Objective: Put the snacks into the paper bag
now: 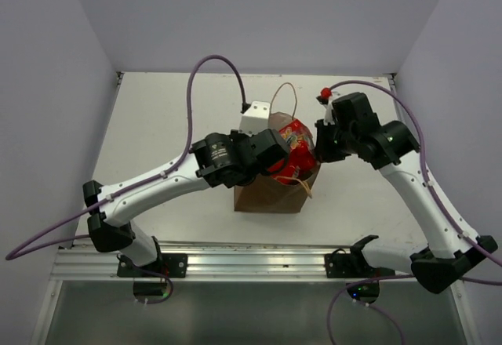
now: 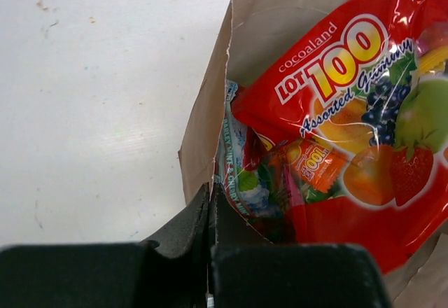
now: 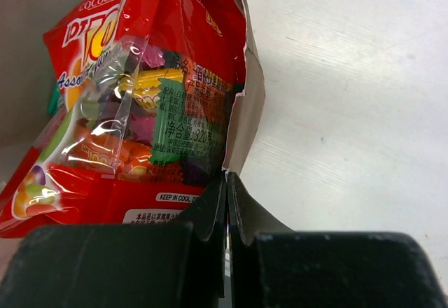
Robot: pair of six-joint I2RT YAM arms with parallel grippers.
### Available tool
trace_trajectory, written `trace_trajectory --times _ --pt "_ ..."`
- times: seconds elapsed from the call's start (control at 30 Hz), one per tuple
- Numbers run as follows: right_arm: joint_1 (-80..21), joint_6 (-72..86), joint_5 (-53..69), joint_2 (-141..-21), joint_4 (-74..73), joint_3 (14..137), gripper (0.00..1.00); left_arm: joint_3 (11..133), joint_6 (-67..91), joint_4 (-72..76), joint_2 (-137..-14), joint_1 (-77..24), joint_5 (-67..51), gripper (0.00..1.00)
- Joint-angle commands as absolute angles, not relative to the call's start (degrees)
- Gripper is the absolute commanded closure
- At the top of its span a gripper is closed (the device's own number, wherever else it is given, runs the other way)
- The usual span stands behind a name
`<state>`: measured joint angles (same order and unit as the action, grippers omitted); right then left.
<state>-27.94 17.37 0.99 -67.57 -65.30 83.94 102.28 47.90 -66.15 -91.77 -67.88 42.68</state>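
The brown paper bag (image 1: 267,194) stands upright mid-table, between my two grippers. A large red candy bag (image 1: 296,150) sticks out of its top, over other snacks inside. My left gripper (image 1: 273,157) is shut on the bag's left rim; in the left wrist view its tips (image 2: 211,187) pinch the paper wall (image 2: 206,119), next to the red candy bag (image 2: 350,105) and a teal packet (image 2: 241,178). My right gripper (image 1: 322,147) is shut on the right rim; its tips (image 3: 227,176) pinch the paper edge (image 3: 246,105) beside the red bag (image 3: 168,35).
One twisted handle loop (image 1: 284,94) rises behind the bag and another (image 1: 303,182) hangs over its front. Bare white table (image 1: 157,125) lies all round the bag. An aluminium rail (image 1: 251,263) runs along the near edge. Walls close in the left, back and right.
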Motion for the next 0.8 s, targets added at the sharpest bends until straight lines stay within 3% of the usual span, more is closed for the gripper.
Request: trace_trajectory --times 0.0,0.37,0.4,0.43,0.47,0.5,0.53,0.57,0.77 --pt "-31.5 18.7 1.3 -69.7 -57.4 89.4 1.00 102.5 57.4 -70.8 -85.6 -67.1 54.4 1.00" --pt "-39.5 20.3 0.8 -74.1 -52.4 86.4 1.00 81.7 69.4 -73.6 -78.7 -64.4 51.3 1.00" --pt "-39.7 20.3 0.8 -74.1 -52.4 86.0 0.96 82.1 70.1 -74.8 -79.0 -64.4 51.4 0.86" --pt "-39.8 20.3 0.9 -74.0 -52.4 85.9 0.79 82.8 70.5 -75.4 -79.1 -64.4 51.8 0.75" --pt "-39.8 20.3 0.8 -73.7 -52.4 86.0 0.74 83.6 70.1 -75.4 -79.1 -64.4 52.3 0.64" --pt "-39.9 20.3 0.6 -73.0 -52.3 86.2 0.72 85.6 69.9 -75.4 -78.4 -64.6 53.9 0.38" --pt "-39.9 20.7 0.2 -72.6 -52.3 86.8 0.69 86.8 69.9 -75.4 -77.8 -64.9 54.9 0.30" --pt "-39.9 20.5 -0.9 -72.2 -53.3 89.3 0.62 88.3 69.8 -75.4 -77.1 -65.2 56.0 0.27" --pt "-39.9 21.4 -15.2 -69.0 -63.0 101.5 0.55 102.7 66.4 -75.3 -75.7 -66.8 64.9 0.17"
